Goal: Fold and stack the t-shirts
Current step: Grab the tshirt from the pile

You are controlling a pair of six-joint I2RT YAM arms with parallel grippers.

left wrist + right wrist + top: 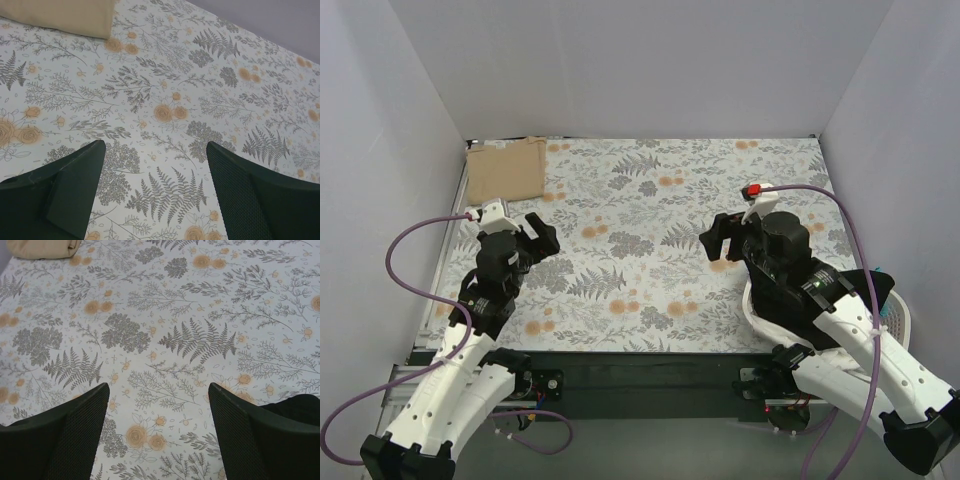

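Note:
The tan-beige t-shirt (507, 170) lies folded at the table's far left corner. Its edge also shows at the top left of the left wrist view (65, 15) and of the right wrist view (42, 247). My left gripper (535, 240) is open and empty, hovering over the floral cloth just short of the tan shirt (155, 145). My right gripper (720, 240) is open and empty over the cloth right of centre (157, 387). A dark cloth (873, 278), possibly the black t-shirt, shows in the basket behind my right arm. It is mostly hidden.
The grey-and-orange floral cloth (650, 230) covers the whole table top. A white basket (898, 322) stands at the near right, partly under my right arm. White walls close the table in on the left, back and right.

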